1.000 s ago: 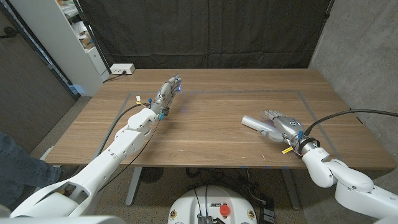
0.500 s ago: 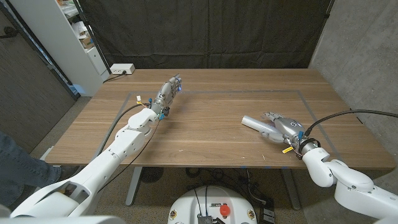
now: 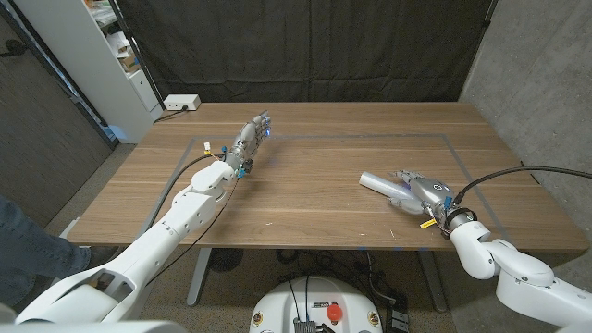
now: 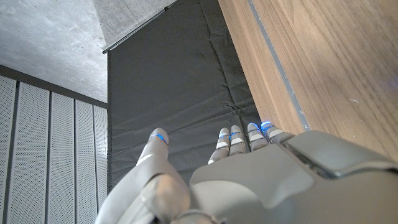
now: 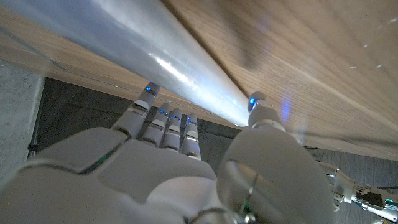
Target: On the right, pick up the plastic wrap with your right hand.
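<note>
Glossy cylindrical plastic wrap (image 3: 378, 184) against right hand (image 3: 421, 191) fingertips.

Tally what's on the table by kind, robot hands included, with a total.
Plastic wrap roll: 1
Robot hands: 2, left hand and right hand
White power strip at the far left corner: 1
Total: 4

left robot hand (image 3: 252, 137) open, right robot hand (image 3: 421, 189) fingers spread

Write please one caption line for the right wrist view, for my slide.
Right hand with its fingers reaching around the plastic wrap roll lying on the wooden table.
</note>
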Available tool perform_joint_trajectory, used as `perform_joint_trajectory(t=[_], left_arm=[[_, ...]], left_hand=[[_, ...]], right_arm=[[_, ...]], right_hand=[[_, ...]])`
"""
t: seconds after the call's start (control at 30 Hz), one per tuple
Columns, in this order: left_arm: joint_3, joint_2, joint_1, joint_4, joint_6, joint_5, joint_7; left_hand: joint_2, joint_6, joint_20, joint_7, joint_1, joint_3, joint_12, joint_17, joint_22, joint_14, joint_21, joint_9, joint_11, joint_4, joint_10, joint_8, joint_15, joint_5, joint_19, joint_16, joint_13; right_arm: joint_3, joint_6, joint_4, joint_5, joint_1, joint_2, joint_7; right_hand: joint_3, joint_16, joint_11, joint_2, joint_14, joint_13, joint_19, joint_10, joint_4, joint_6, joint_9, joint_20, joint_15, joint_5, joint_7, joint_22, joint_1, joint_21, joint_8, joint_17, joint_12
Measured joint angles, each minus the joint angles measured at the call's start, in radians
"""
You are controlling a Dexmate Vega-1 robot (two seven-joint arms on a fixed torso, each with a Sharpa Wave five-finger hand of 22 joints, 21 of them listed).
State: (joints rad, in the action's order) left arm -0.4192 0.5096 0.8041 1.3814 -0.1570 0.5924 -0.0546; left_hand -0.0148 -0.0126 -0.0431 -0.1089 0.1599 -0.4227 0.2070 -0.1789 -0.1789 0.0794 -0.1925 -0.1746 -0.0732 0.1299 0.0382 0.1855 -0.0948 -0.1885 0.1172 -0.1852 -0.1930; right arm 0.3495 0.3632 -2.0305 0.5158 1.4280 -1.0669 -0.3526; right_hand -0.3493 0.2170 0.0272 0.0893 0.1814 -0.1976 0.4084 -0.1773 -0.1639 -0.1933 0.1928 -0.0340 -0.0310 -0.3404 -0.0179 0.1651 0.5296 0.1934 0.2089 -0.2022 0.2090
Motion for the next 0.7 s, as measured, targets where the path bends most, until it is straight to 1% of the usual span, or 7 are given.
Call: perform_joint_trajectory(t=[0.07,0.17,0.2,0.43,0.5,0.57,0.7], left_arm=[[0.000,0.000,0.000,0.000,0.000,0.000,0.000],[-0.003,-0.003,-0.006,-0.008,0.000,-0.001,-0.002],[-0.003,-0.003,-0.006,-0.008,0.000,-0.001,-0.003],[-0.010,-0.013,-0.019,-0.027,0.000,-0.003,-0.008],[-0.011,-0.015,-0.020,-0.030,0.001,-0.004,-0.011],[-0.012,-0.016,-0.022,-0.032,0.001,-0.004,-0.011],[-0.015,-0.020,-0.026,-0.037,0.001,-0.006,-0.012]], left_hand=[[0.000,0.000,0.000,0.000,0.000,0.000,0.000,0.000,0.000,0.000,0.000,0.000,0.000,0.000,0.000,0.000,0.000,0.000,0.000,0.000,0.000],[0.000,0.000,0.000,0.000,0.000,0.000,0.000,0.000,0.000,0.000,0.000,0.000,0.000,0.000,0.000,0.000,0.000,0.000,0.000,0.000,0.000],[0.000,0.000,0.000,0.000,0.000,0.000,0.000,0.000,0.000,0.000,0.000,0.000,0.000,0.000,0.000,0.000,0.000,0.000,0.000,0.000,0.000],[0.000,0.000,0.000,0.000,0.000,0.000,0.000,0.000,0.000,0.000,0.000,0.000,0.000,0.000,0.000,0.000,0.000,0.000,0.000,0.000,0.000],[0.000,0.000,0.000,0.000,0.000,0.000,0.000,0.000,0.000,0.000,0.000,0.000,0.000,0.000,0.000,0.000,0.000,0.000,0.000,0.000,0.000],[0.000,0.000,0.000,0.000,0.000,0.000,0.000,0.000,0.000,0.000,0.000,0.000,0.000,0.000,0.000,0.000,0.000,0.000,0.000,0.000,0.000],[0.000,0.000,0.000,0.000,0.000,0.000,0.000,0.000,0.000,0.000,0.000,0.000,0.000,0.000,0.000,0.000,0.000,0.000,0.000,0.000,0.000]], right_arm=[[0.001,0.000,0.003,0.000,-0.001,0.003,0.000],[0.004,0.001,0.008,-0.002,-0.003,0.007,0.001],[0.004,0.001,0.010,-0.002,-0.004,0.009,0.001],[0.008,0.006,0.018,-0.006,-0.006,0.019,0.000],[0.009,0.007,0.022,-0.006,-0.007,0.023,0.000],[0.009,0.008,0.023,-0.007,-0.007,0.024,-0.001],[0.011,0.010,0.028,-0.007,-0.009,0.028,-0.004]], right_hand=[[-0.004,0.006,-0.003,0.000,0.007,0.000,0.004,-0.009,0.004,0.000,0.000,-0.004,-0.006,0.000,0.000,0.000,0.000,0.000,0.000,0.000,0.000],[-0.004,0.006,-0.004,0.000,0.012,0.000,0.004,-0.011,0.004,-0.011,0.000,-0.004,-0.001,-0.004,0.000,0.000,0.000,0.000,0.000,0.000,0.000],[-0.004,0.006,0.000,0.000,0.012,0.000,0.007,-0.014,0.004,-0.011,0.000,0.000,-0.001,-0.004,0.000,0.000,0.000,0.001,0.000,-0.001,0.000],[-0.004,0.011,-0.002,0.007,0.028,0.000,0.022,-0.030,0.004,-0.024,0.000,0.014,-0.003,-0.007,-0.002,0.000,0.007,0.008,0.006,-0.005,0.008],[-0.007,0.013,-0.004,0.002,0.030,0.000,0.025,-0.032,0.007,-0.025,0.000,0.011,-0.005,-0.008,-0.003,0.000,0.012,0.008,0.009,-0.005,0.008],[-0.008,0.014,-0.005,0.002,0.035,0.000,0.032,-0.038,0.008,-0.032,0.000,0.018,-0.007,-0.011,-0.003,0.000,0.012,0.008,0.010,-0.005,0.008],[-0.011,0.024,-0.004,-0.004,0.067,0.000,0.076,-0.065,0.011,-0.054,0.000,0.040,-0.009,-0.015,-0.004,0.005,0.018,0.023,0.013,-0.008,0.012]])
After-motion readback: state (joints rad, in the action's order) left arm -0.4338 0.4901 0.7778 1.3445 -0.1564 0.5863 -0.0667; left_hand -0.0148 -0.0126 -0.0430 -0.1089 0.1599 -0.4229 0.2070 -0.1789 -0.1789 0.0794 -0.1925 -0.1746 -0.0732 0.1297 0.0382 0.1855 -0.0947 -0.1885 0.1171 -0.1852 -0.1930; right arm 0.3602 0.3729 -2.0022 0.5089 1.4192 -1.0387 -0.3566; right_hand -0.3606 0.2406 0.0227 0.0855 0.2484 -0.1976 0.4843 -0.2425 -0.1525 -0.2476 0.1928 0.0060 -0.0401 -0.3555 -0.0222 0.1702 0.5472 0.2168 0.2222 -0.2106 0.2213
